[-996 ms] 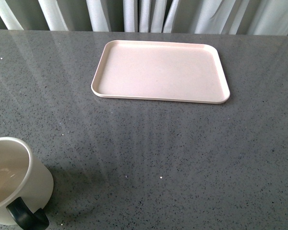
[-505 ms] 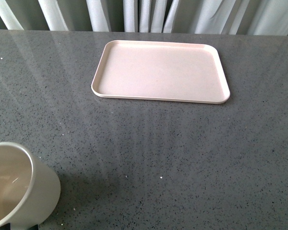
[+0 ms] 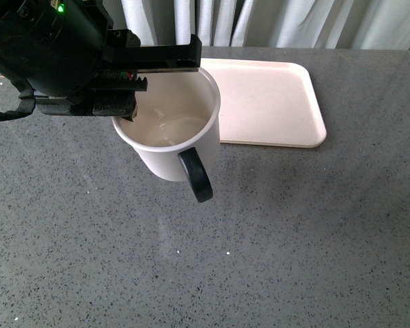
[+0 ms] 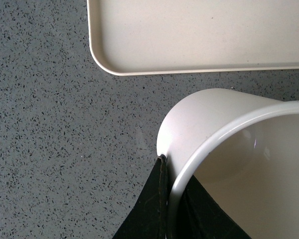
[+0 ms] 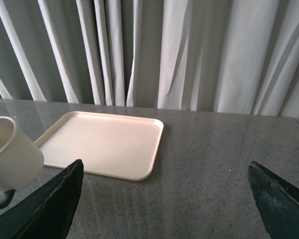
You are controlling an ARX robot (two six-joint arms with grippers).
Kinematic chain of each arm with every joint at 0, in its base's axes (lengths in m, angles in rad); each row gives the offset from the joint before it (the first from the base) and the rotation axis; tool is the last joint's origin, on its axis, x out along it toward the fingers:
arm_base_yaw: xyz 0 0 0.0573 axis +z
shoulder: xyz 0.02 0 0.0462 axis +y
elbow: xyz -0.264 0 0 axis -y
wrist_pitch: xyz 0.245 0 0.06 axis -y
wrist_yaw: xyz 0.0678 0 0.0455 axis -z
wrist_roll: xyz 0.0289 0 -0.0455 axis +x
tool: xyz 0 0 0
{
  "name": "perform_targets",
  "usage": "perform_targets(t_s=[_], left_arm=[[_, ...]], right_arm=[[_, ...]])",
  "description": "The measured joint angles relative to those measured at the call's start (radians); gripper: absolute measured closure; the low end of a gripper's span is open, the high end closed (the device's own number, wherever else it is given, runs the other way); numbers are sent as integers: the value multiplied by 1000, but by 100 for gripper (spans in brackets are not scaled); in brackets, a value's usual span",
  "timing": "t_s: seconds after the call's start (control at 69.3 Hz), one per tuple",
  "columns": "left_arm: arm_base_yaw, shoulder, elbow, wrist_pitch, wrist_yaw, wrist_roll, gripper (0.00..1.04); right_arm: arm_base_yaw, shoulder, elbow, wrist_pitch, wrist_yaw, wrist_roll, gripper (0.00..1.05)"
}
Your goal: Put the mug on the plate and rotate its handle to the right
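My left gripper (image 3: 160, 75) is shut on the mug (image 3: 171, 137), its fingers (image 4: 149, 214) pinching the cream wall at the rim, one inside and one outside. The mug hangs upright above the table, empty, and covers the plate's left end in the front view. Its black handle (image 3: 197, 175) points toward the near side, slightly right. The pale pink plate (image 3: 273, 102) lies flat near the table's far edge, and nothing shows on it. In the left wrist view the mug (image 4: 229, 129) sits just short of the plate's corner (image 4: 199, 35). My right gripper (image 5: 164, 199) stands open, facing the plate (image 5: 104, 144) and the mug (image 5: 12, 154).
The grey speckled table (image 3: 294, 239) stretches around the plate. White curtains (image 5: 189, 55) hang behind the table's far edge. The left arm's black body (image 3: 48, 55) fills the upper left of the front view.
The mug has moved from the near left corner of the front view up and toward the plate. The left arm has come into view with it.
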Motion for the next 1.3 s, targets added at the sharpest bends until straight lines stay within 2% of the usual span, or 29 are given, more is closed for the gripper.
perform_targets(t_s=[0.563,0.679,0.967,1.299], left_arm=[[1,0,1,-2,-6,-9,103],[-6,86,137,-172,-4,-79,103],[-24,336,477,-235,-4,-148,103],[7,538,748,-309,-28,-195,103]], right_arm=[[0,0,0,0,0,0,9],[0,0,0,0,0,0,9],[0,0,0,0,0,0,9],[0,0,0,0,0,0,9]])
